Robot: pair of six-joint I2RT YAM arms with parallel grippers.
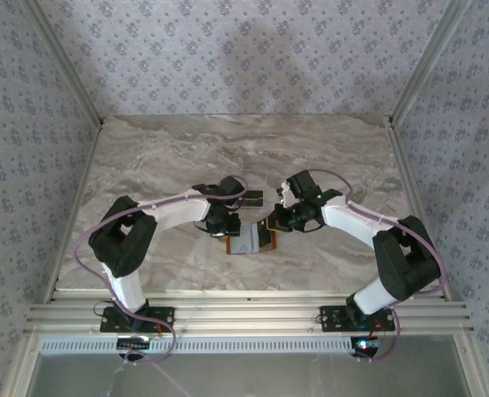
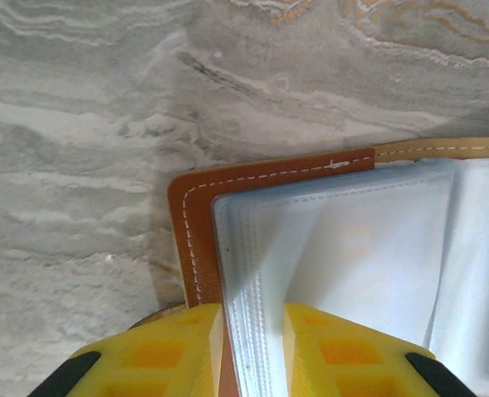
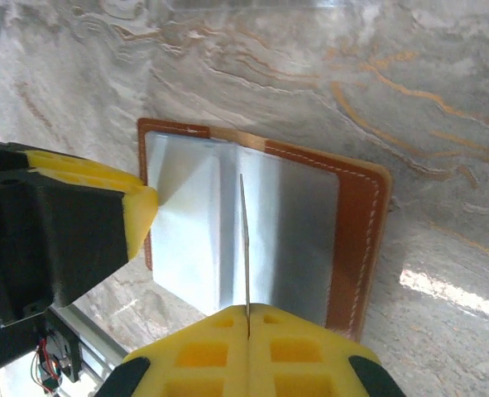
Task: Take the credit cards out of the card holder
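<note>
The card holder [image 1: 252, 242] lies open on the marble table, with a brown leather cover [image 3: 356, 240] and pale grey-blue sleeves [image 2: 352, 248]. My left gripper [image 1: 225, 222] is at its left end. In the left wrist view that gripper [image 2: 252, 351] is part open around the brown cover edge and a stack of sleeves. My right gripper [image 1: 275, 222] is over the holder's right part. In the right wrist view it [image 3: 246, 318] is shut on a thin credit card [image 3: 246, 240], seen edge-on above the sleeves. I cannot tell whether the card's far end is still in a sleeve.
The left gripper's yellow finger [image 3: 136, 207] is close beside the held card. A small dark flat rectangle [image 1: 252, 198] lies just beyond the grippers. Patterned walls [image 1: 244, 50] enclose the table, and an aluminium rail [image 1: 244, 314] runs along the near edge.
</note>
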